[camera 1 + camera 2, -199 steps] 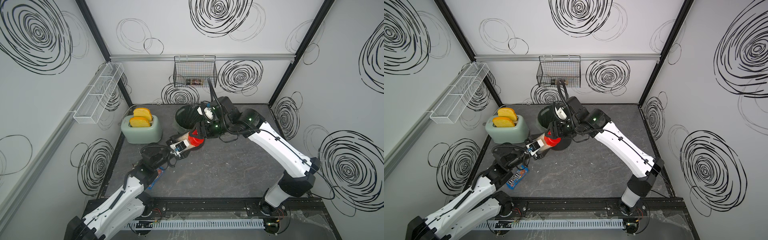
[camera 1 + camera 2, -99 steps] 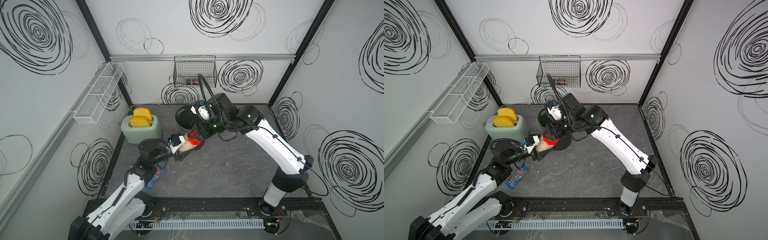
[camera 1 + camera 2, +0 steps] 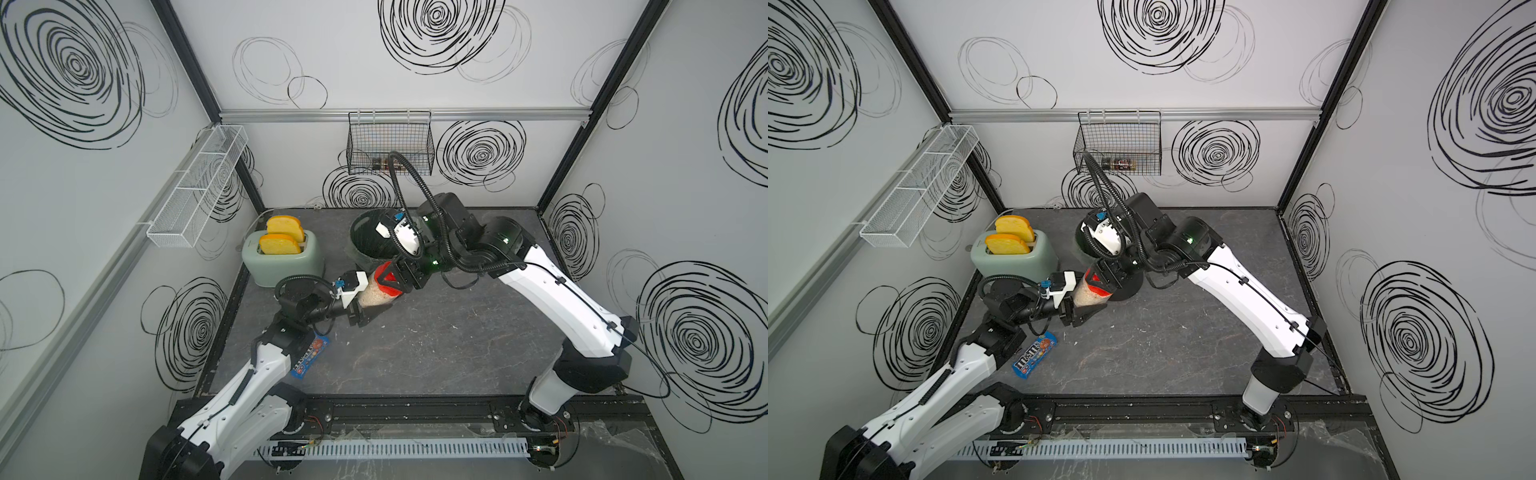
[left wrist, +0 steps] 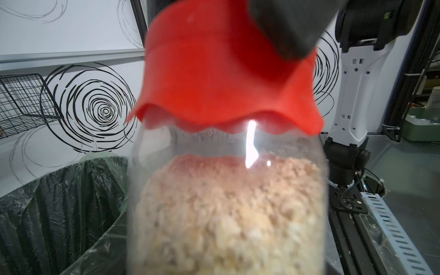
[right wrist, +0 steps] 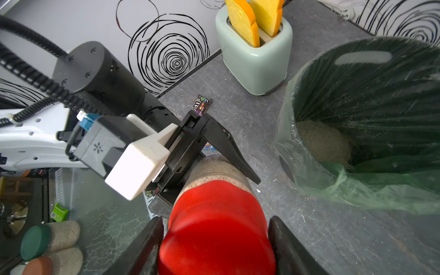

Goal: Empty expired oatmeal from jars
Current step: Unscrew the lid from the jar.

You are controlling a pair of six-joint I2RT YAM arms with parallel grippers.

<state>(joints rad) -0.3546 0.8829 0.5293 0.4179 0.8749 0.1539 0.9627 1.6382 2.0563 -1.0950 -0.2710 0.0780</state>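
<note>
A clear jar mostly full of pale oatmeal hangs tilted above the table, just in front of the bin. My left gripper is shut on the jar's body; its black fingers clasp the lower part. The jar fills the left wrist view. My right gripper is shut on the red lid, one finger on each side. The lid sits on the jar's mouth.
A dark bin lined with green plastic stands behind the jar, with pale grain at its bottom. A mint toaster with yellow toast stands to its left. An M&M's bag lies by the left arm. A wire basket hangs on the back wall.
My right wrist has turned with its fingers on the lid, and its cable loop has swung left. The jar has tipped more upright and barely shifted. Both grips are the same.
</note>
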